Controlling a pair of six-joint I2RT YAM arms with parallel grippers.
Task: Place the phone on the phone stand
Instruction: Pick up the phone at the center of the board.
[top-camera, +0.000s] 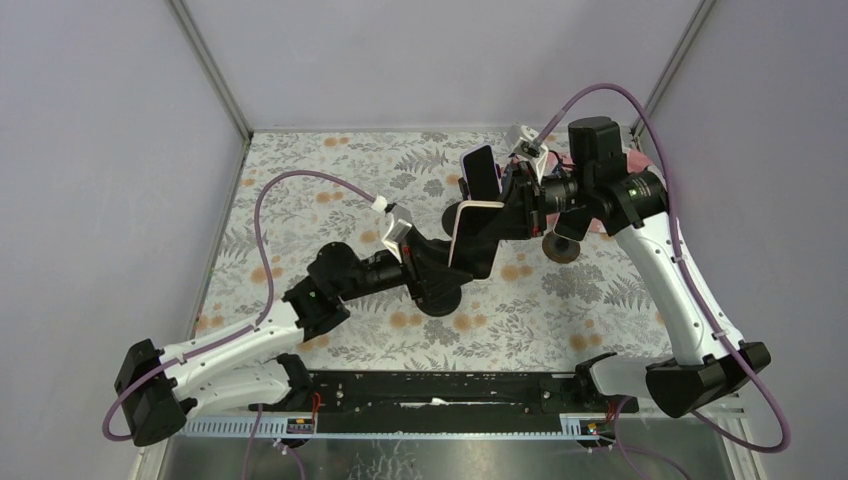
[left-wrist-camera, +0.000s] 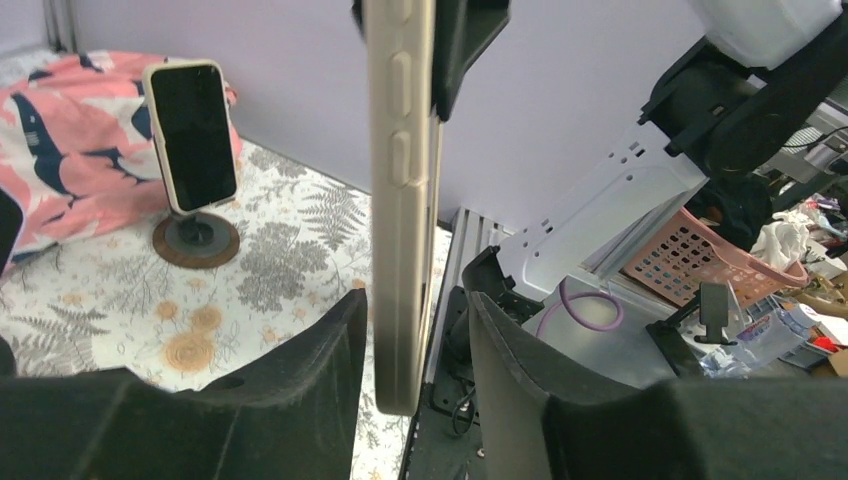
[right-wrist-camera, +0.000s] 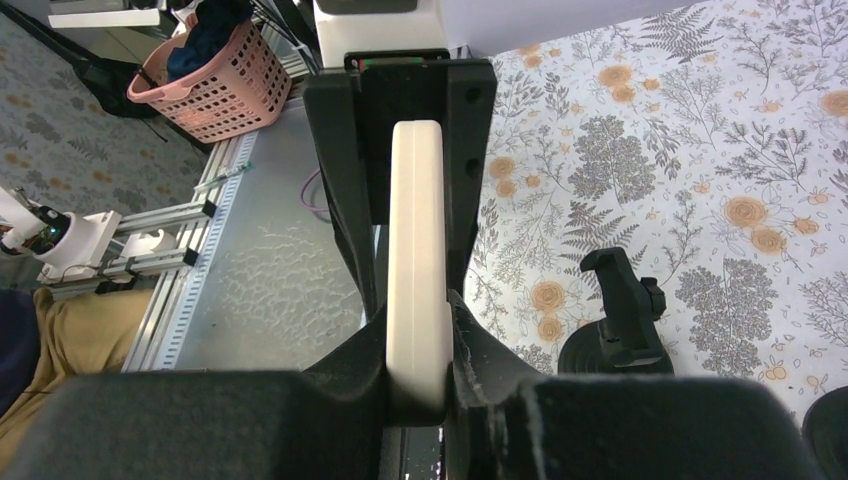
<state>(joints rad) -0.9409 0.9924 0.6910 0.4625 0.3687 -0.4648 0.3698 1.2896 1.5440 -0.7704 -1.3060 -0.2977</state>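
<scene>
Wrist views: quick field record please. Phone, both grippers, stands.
held phone: cream case, seen edge-on, off the table between both grippers
right gripper: shut on held phone
left gripper: jaws on either side of held phone, gap showing on one side, not clamped
empty stand: black, on the floral table, nothing on it
second phone: dark screen, sits on brown-based stand
task status: held phone not yet on a stand

A pink basket (right-wrist-camera: 215, 85) sits off the floral tablecloth (right-wrist-camera: 700, 130).
</scene>
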